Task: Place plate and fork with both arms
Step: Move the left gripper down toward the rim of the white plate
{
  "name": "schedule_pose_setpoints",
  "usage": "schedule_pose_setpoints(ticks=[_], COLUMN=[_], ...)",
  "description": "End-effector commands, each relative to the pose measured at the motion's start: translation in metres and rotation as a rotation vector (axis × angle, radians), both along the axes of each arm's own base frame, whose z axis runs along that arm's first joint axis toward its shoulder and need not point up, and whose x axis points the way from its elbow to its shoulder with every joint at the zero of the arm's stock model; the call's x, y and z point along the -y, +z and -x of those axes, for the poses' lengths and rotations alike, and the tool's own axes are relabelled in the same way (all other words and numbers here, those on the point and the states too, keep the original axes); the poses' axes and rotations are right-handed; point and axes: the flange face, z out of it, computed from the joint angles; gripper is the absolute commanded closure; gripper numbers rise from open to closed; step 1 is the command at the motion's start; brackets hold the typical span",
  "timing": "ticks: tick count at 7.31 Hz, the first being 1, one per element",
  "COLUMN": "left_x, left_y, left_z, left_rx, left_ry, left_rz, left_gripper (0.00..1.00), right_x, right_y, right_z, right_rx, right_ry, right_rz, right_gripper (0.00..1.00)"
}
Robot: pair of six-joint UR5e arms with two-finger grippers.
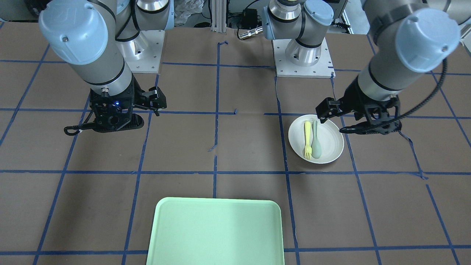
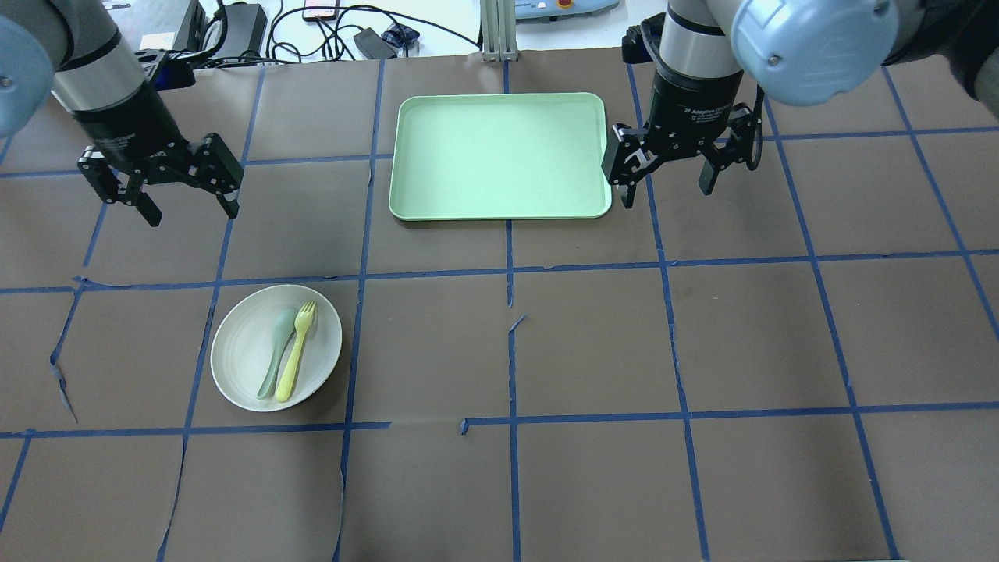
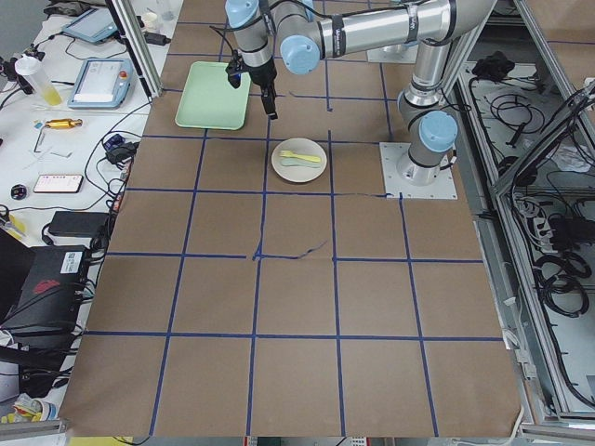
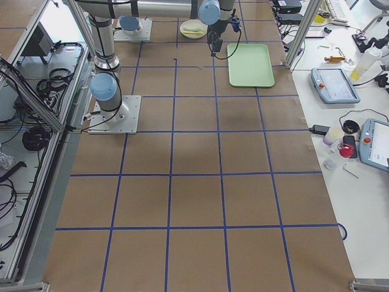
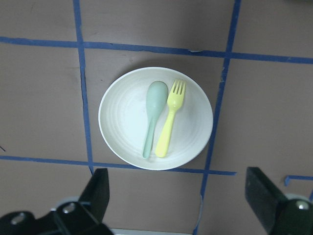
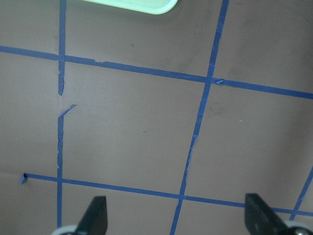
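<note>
Plate [image 2: 238, 371] on table [image 2: 593, 343], fork [image 2: 297, 350] lying in it beside spoon [image 2: 275, 361]; left gripper [image 2: 192, 214] wide open, empty, near plate, not touching; right gripper [image 2: 667, 195] wide open, empty, beside tray [image 2: 499, 148], well apart from plate.

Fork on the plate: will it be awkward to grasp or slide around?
Probably light and stiff: the fork looks slim, moulded plastic. Lying flat on the smooth plate, it may skid when nudged. The spoon lies right beside it, so a grasp could bump that too.
</note>
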Motion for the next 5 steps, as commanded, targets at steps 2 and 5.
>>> schedule_pose_setpoints(ticks=[2, 5], left_x=[-0.029, -0.045], left_y=[-0.088, -0.15], left_z=[-0.074, -0.087], left_rx=[-0.053, -0.077], left_ry=[-0.029, -0.032], left_rz=[-0.022, -0.054], left_gripper=[0.0, 0.0], right_x=[-0.001, -0.003], right_y=[-0.001, -0.001], right_z=[-0.004, -0.005], right_rx=[0.003, 0.004], right_ry=[0.004, 0.004], right_rz=[0.001, 0.001], right_gripper=[0.0, 0.0])
